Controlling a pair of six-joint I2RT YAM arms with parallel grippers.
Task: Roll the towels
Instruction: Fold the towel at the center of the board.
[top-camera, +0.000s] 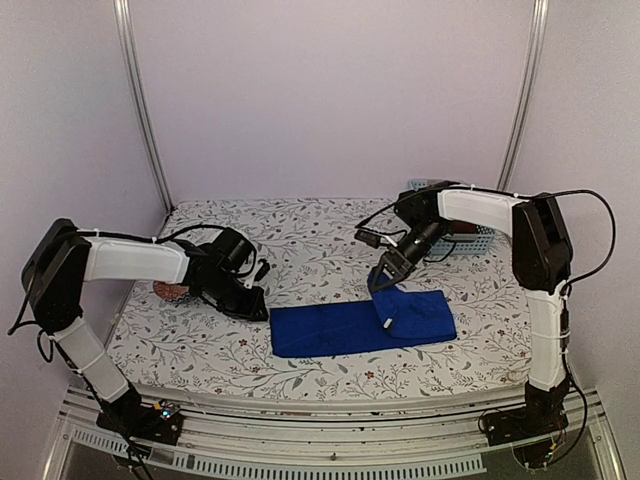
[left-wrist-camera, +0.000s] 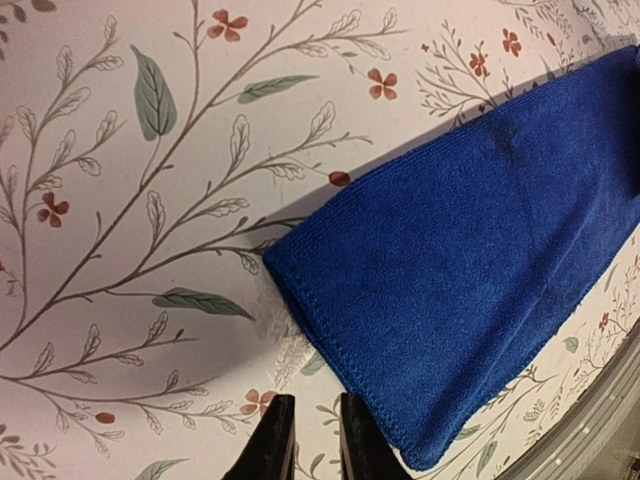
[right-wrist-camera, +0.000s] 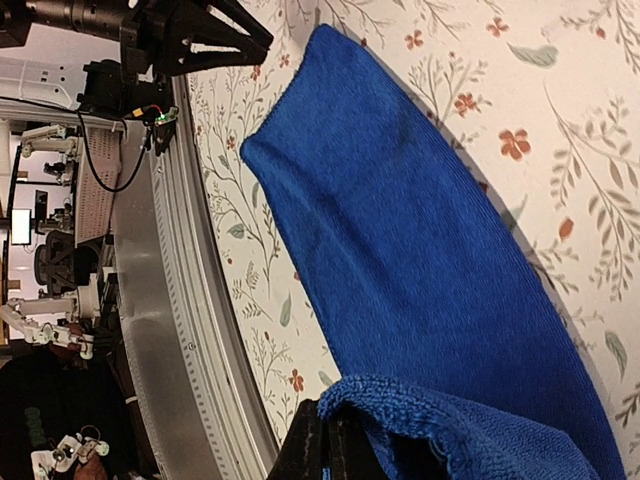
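Where visible: one blue towel (top-camera: 340, 328)

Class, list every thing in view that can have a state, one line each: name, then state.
blue towel, partly folded, unrolled, right end raised off the table.
right tool, shut on the blue towel's right end.
left tool, slightly open, empty, beside the towel's left end.
basket, upright; contents unclear.
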